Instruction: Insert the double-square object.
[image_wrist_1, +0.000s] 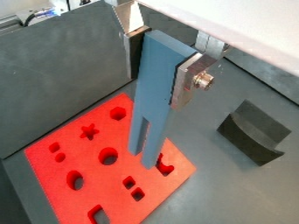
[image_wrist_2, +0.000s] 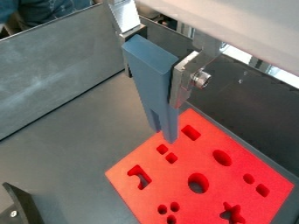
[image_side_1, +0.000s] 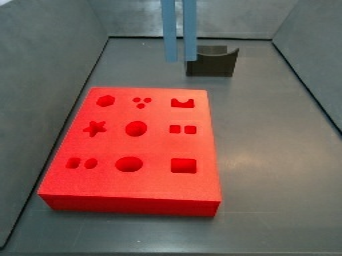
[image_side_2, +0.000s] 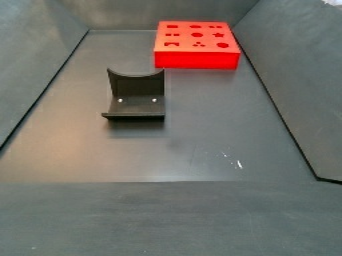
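Observation:
The double-square object (image_wrist_1: 152, 114) is a tall blue-grey peg with two bars at its lower end. My gripper (image_wrist_1: 160, 61) is shut on its upper part and holds it upright in the air, bars pointing down. Both wrist views show it, and the peg also shows in the wrist view (image_wrist_2: 158, 105) between the silver fingers (image_wrist_2: 184, 83). The red board (image_side_1: 134, 140) with shaped holes lies flat on the floor below. Its pair of small square holes (image_side_1: 185, 129) is uncovered. In a side view the peg (image_side_1: 179, 30) hangs from the upper edge, clear of the board's far side.
The fixture (image_side_1: 211, 60), a dark bracket, stands on the floor beyond the board and also shows in a side view (image_side_2: 134, 95) and a wrist view (image_wrist_1: 251, 129). Grey walls (image_side_1: 54, 60) enclose the floor.

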